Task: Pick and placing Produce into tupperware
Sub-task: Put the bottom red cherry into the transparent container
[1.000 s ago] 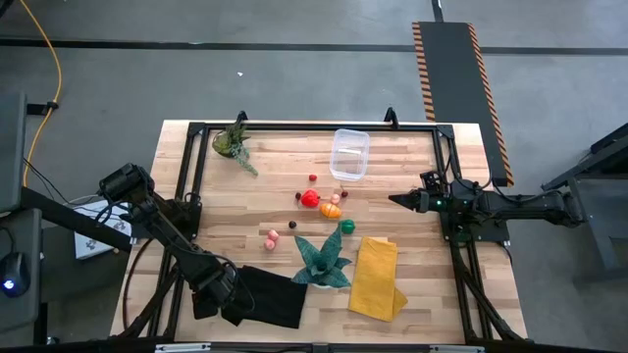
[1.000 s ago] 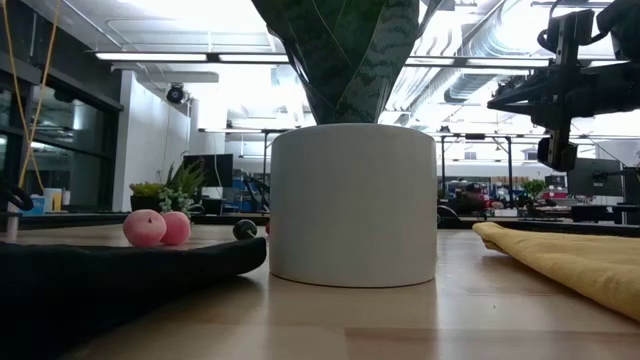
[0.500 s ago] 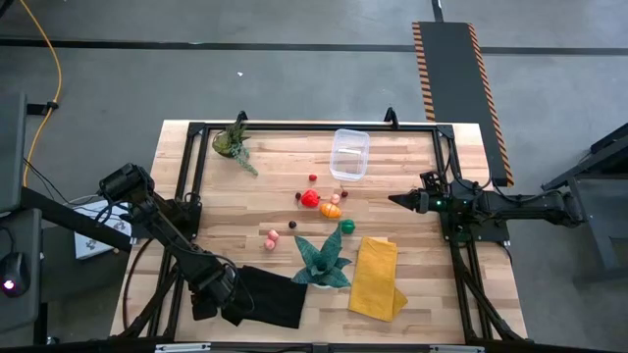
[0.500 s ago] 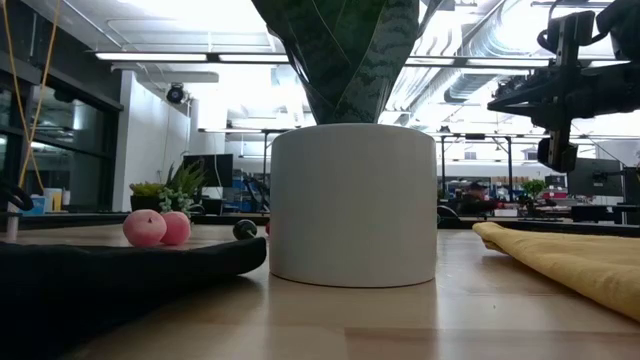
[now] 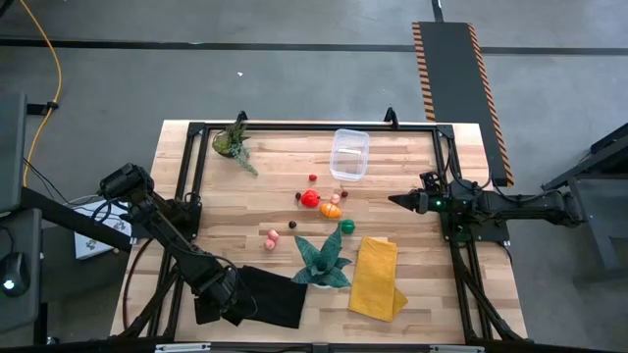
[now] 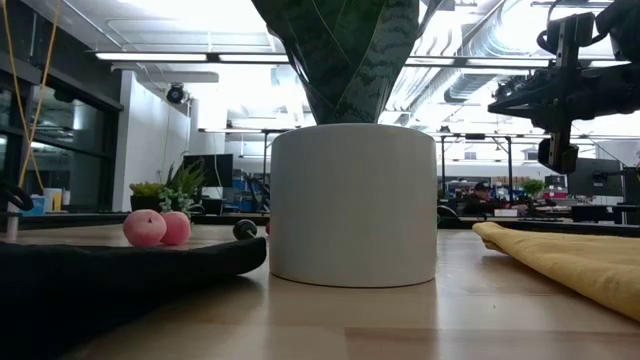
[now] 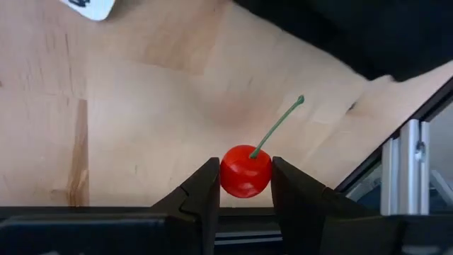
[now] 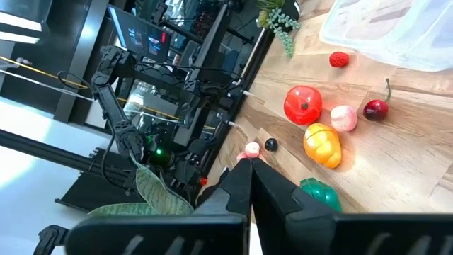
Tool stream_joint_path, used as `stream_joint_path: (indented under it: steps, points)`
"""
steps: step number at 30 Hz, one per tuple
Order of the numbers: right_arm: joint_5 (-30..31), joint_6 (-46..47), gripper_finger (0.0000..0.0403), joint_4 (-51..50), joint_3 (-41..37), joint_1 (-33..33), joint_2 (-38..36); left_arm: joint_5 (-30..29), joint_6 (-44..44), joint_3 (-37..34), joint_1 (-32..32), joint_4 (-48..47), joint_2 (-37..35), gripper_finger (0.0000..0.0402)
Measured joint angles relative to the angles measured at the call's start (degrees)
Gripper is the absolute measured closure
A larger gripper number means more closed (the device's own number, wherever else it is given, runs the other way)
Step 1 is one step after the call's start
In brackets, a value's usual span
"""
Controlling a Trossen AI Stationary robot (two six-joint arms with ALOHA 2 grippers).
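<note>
Held fruit: small red toy cherry with green stem [image 7: 245,170], pinched between the left hand [image 7: 244,195] fingers at the bench's near-left corner, beside a black cloth [image 5: 270,296]
Tub: clear plastic rectangular tupperware [image 5: 349,155], far centre of the wooden bench [image 5: 275,176]; loose produce [image 5: 310,199] mid-bench
Right hand [image 5: 393,200]: fingers closed, empty; right of the produce

Wooden table [image 5: 412,255] and its load
It carried the tupperware [image 5: 349,155], scattered produce [image 5: 310,199], two plants, yellow cloth [image 5: 376,277] and black cloth [image 5: 270,296].
</note>
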Motion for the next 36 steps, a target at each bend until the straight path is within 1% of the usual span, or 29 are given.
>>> stream_joint_path:
  steps: [4,9,16,24,32,36]
  points:
    - [0.0,-0.4,0.0403,0.0,0.0,0.0,0.0,-0.4,0.3,1.0,1.7,-0.6,0.0,0.0296]
    - [0.0,-0.4,0.0403,0.0,0.0,0.0,0.0,-1.5,4.0,3.1,5.3,-3.8,0.0,0.0296]
    - [0.0,-0.4,0.0403,0.0,0.0,0.0,0.0,-4.1,10.8,7.1,10.4,-10.5,0.0,0.0296]
    - [0.0,-1.5,0.0403,0.0,0.0,0.0,0.0,-8.2,18.3,11.9,16.1,-20.3,-0.2,0.0296]
    - [0.0,-1.9,0.0403,0.1,0.0,0.0,0.0,-12.5,19.8,14.6,20.2,-22.7,-4.1,0.0296]
    - [-0.1,-2.4,0.0403,0.0,0.0,0.0,0.0,-12.9,19.4,14.7,22.0,-23.2,-7.3,0.0296]
